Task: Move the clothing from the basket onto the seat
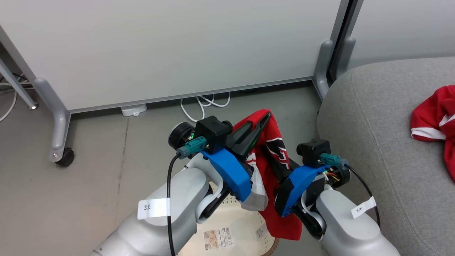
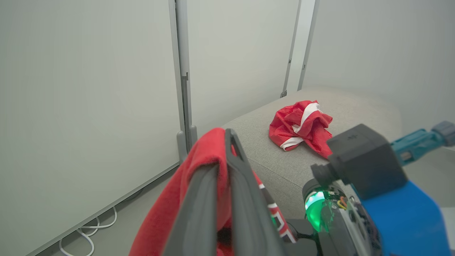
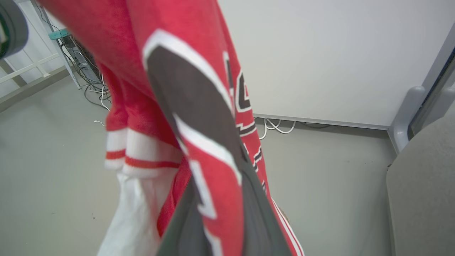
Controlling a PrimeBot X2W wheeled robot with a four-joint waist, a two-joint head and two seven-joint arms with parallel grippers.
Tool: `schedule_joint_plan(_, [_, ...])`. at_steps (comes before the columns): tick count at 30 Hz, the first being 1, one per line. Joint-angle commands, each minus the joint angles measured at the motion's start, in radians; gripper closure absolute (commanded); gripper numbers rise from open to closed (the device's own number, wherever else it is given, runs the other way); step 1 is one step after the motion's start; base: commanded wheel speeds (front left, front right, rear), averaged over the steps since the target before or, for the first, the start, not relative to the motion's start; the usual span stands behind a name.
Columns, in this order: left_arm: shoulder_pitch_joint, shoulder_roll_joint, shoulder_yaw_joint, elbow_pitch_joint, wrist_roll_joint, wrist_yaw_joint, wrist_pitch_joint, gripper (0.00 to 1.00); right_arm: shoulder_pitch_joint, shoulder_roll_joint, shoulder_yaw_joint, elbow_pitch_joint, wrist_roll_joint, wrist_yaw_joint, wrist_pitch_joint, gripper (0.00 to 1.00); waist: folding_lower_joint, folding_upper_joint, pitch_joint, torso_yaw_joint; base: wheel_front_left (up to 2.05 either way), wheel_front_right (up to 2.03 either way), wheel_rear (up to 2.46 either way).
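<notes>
Grey floor (image 1: 89, 170) and white partition panels (image 1: 170, 49) lie behind. Beside the seat (image 1: 373, 117), the jersey (image 1: 273, 149) hangs bunched and sideways over the basket (image 1: 245, 220). The left end effector (image 1: 263, 121) pinches its top fold and the right end effector (image 3: 222, 192) pinches lower. A striped garment (image 1: 432, 113) lies crumpled on the seat.

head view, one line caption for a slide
A red jersey held up by the left gripper and right gripper over the basket, beside the grey seat where another red garment lies
</notes>
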Motion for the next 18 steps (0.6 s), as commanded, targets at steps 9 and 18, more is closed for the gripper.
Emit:
schedule_joint_plan(9, [-0.005, 0.006, 0.012, 0.004, -0.009, -0.002, -0.005, 1.00, -0.042, -0.001, 0.050, 0.054, 0.069, 0.000, -0.038, 1.00, -0.0001, 0.0000, -0.008, -0.005, 0.00, 0.00, 0.00])
schedule_joint_plan(18, [0.006, 0.005, 0.013, 0.009, -0.013, -0.002, -0.005, 1.00, -0.064, -0.001, 0.080, 0.092, 0.101, 0.000, -0.059, 1.00, -0.0001, 0.0000, -0.010, -0.012, 0.00, 0.00, 0.00])
